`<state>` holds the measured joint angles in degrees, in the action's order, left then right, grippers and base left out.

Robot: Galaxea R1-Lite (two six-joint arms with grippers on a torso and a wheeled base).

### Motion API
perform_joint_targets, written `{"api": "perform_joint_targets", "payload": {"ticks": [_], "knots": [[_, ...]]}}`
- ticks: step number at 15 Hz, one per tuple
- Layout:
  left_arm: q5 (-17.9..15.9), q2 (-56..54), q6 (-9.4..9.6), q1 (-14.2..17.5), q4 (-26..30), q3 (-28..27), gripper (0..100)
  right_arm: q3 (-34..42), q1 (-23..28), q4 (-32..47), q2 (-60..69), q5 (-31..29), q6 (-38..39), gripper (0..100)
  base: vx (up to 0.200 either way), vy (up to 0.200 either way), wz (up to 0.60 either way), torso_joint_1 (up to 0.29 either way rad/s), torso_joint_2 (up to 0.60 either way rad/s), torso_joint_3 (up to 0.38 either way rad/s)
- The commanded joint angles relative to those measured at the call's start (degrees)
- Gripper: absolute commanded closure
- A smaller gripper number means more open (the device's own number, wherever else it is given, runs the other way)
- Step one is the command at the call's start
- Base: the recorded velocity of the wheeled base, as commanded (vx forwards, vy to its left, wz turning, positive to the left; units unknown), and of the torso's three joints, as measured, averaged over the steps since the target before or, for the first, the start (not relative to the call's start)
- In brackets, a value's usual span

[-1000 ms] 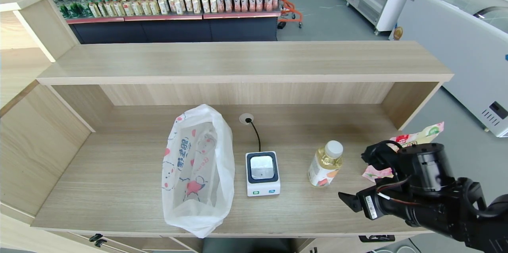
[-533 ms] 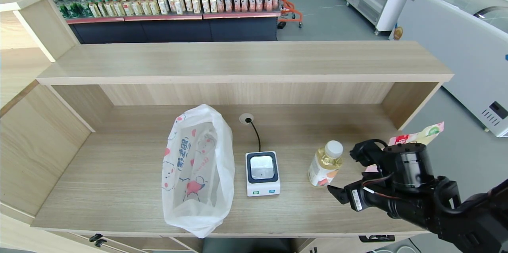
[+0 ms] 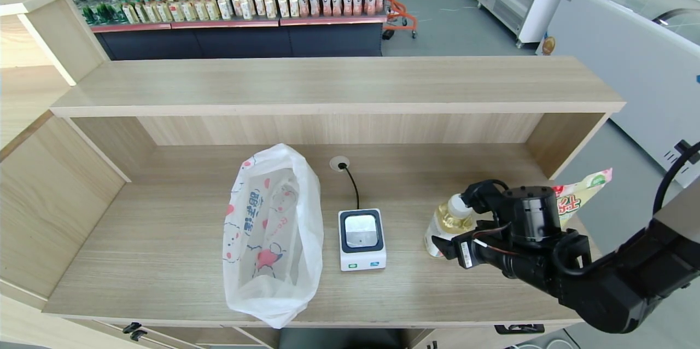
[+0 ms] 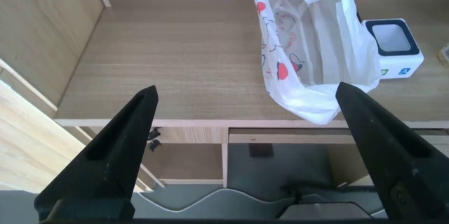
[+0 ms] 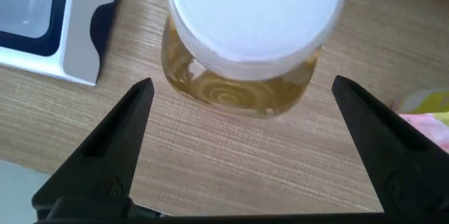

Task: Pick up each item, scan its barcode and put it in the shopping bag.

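Right hand (image 5: 242, 87) open, close beside the bottle (image 3: 444, 227), which stands upright on the desk (image 3: 164, 239), white cap up; label print unreadable.

The right arm (image 3: 601, 278) hides one side of the bottle (image 3: 444, 222) and most of the snack packet (image 3: 581, 190).

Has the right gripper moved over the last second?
Yes. The right gripper has shifted left toward the scanner, away from the snack packet, and now sits open at the bottle cap.
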<state>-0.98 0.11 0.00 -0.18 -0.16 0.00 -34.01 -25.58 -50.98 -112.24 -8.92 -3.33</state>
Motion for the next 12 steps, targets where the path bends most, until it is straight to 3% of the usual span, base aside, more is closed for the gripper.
{"api": "perform_joint_targets", "payload": {"ticks": [1,12], "knots": [[0.01,-0.02,0.00,0.01,-0.02,0.00,0,-1.76,-0.62,-2.02,-3.78,0.49,-0.01,0,0.000,0.000,0.00,0.000,0.00,0.000],[0.01,-0.02,0.00,0.01,-0.02,0.00,0,-3.43,-0.79,-16.69,-13.27,3.03,-0.10,0,0.000,0.000,0.00,0.000,0.00,0.000]]}}
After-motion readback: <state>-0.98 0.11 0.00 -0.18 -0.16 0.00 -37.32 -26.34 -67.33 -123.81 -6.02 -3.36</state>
